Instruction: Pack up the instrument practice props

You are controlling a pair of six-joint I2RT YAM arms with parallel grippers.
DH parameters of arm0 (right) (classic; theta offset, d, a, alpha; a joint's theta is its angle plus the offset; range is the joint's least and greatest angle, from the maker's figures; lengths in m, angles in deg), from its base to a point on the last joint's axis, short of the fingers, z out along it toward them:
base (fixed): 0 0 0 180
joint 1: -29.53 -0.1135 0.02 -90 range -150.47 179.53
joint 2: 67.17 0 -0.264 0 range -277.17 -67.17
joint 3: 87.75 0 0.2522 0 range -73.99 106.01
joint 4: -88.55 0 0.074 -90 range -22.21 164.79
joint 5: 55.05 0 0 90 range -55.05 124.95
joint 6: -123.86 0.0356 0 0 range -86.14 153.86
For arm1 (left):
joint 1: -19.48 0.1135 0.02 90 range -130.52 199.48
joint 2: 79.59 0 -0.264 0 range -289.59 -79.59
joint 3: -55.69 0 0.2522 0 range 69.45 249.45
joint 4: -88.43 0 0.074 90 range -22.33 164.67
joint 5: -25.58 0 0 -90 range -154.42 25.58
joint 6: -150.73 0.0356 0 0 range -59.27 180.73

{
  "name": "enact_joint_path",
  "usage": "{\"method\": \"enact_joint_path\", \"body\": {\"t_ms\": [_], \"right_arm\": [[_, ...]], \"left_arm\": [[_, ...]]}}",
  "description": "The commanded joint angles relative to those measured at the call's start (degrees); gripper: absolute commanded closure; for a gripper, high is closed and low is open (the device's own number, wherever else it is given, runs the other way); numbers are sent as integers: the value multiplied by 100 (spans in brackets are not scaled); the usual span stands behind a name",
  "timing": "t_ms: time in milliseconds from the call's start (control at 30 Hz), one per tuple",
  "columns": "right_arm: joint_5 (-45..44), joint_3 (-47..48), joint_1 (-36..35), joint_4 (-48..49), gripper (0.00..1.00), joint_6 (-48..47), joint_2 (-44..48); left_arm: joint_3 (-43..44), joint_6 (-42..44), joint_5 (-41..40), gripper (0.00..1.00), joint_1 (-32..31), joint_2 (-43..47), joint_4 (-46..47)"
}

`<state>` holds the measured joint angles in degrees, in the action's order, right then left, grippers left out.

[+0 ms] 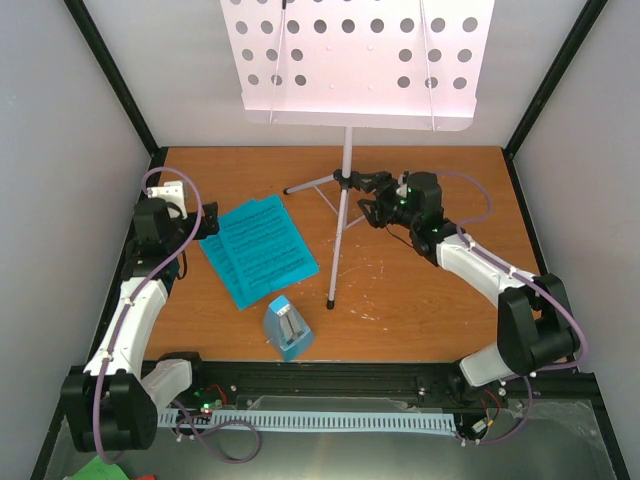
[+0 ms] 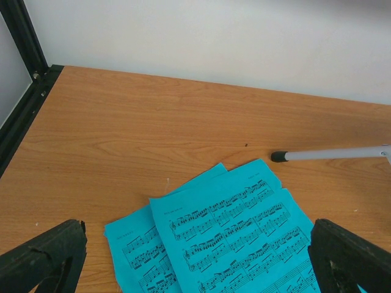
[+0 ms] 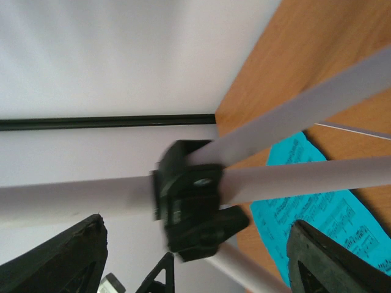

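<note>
The grey tripod music stand stands at the back centre, its perforated desk high up. My right gripper is open beside the stand's black leg hub, its fingers either side of it without touching. The bright-blue sheet-music pages lie fanned on the table left of centre, also in the left wrist view. My left gripper is open high above the table near their left edge. The light-blue pyramid metronome stands near the front edge, apart from both grippers.
One stand leg reaches forward to a black foot right of the pages; another leg tip lies behind them. Black frame posts and white walls close in the wooden table. A ribbed white rail runs along the front.
</note>
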<state>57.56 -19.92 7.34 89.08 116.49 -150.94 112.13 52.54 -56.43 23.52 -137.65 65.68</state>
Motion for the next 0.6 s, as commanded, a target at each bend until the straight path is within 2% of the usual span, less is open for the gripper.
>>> {"method": "enact_joint_path", "body": {"t_ms": [0, 100, 167, 400, 567], "right_arm": [[8, 128, 13, 78, 26, 412, -155], [40, 143, 13, 75, 28, 442, -240], [35, 142, 14, 58, 34, 447, -241], [-54, 135, 14, 3, 66, 437, -209], [-34, 88, 17, 65, 83, 473, -220]], "left_arm": [[82, 28, 12, 1, 19, 20, 57], [83, 28, 3, 0, 19, 21, 56], [76, 28, 1, 0, 19, 17, 56], [85, 30, 20, 0, 19, -12, 56], [86, 28, 31, 0, 17, -29, 56]]}}
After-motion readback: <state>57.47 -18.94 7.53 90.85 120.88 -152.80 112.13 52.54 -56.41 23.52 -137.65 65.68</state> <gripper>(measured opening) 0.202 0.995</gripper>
